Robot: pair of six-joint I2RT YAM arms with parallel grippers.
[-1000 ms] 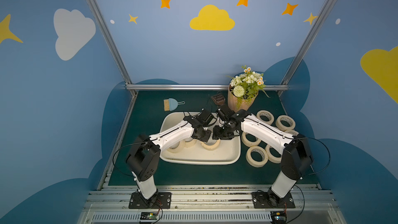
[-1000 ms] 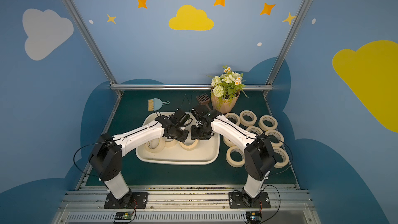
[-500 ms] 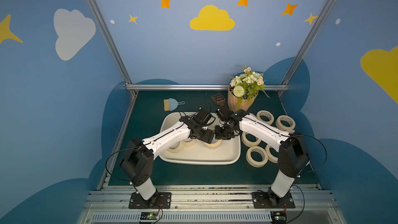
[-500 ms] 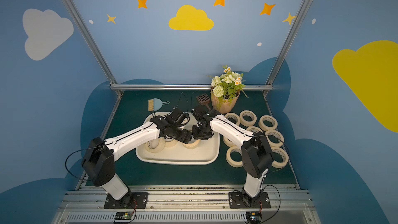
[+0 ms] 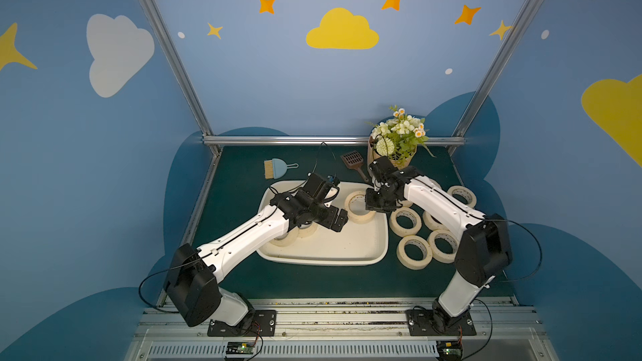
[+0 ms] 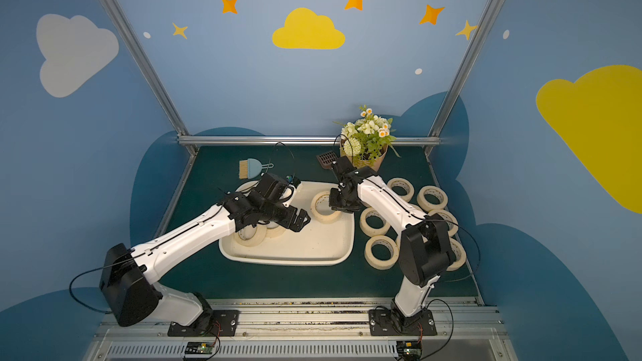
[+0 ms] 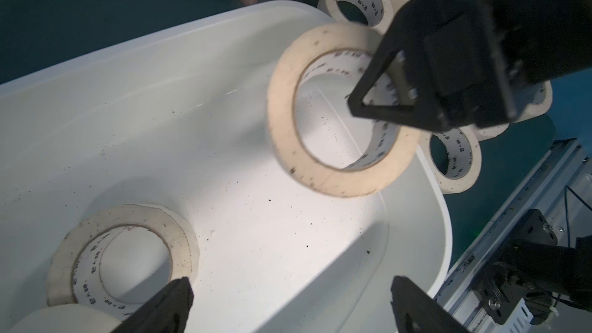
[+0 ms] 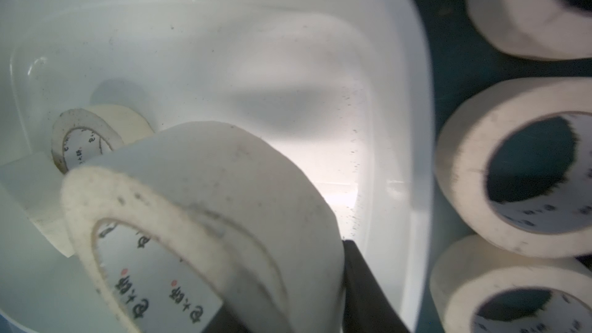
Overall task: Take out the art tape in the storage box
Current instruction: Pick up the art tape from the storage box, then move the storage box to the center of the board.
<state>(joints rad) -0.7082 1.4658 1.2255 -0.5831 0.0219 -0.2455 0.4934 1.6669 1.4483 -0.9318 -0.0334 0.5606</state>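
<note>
Right claw (image 5: pixel 377 203) nipped on one roll (image 5: pixel 361 219), with a finger (image 7: pixel 384 113) inside the core and its mate outside the wall. Roll raised and tilted over the right end of the box, clear of the box floor in the left wrist view. Left claw (image 5: pixel 335 220) spread wide and empty over the middle of the box, near that roll but apart from it.

Green table (image 5: pixel 243 168) beneath everything. White box (image 5: pixel 323 262) at its middle, long side along the near edge. Pot (image 5: pixel 403 162) of flowers at the far edge, toward the right corner. Table rolls (image 5: pixel 415 264) lying flat in a cluster between the box and the right edge, some touching. Other rolls (image 5: pixel 286 240) inside the box toward its left end, partly hidden under the left arm, one of them flat on the floor in the left wrist view. Blue brush (image 5: pixel 274 168) near the far edge, left of the middle. Brown scoop (image 5: pixel 351 159) just beside the pot.
</note>
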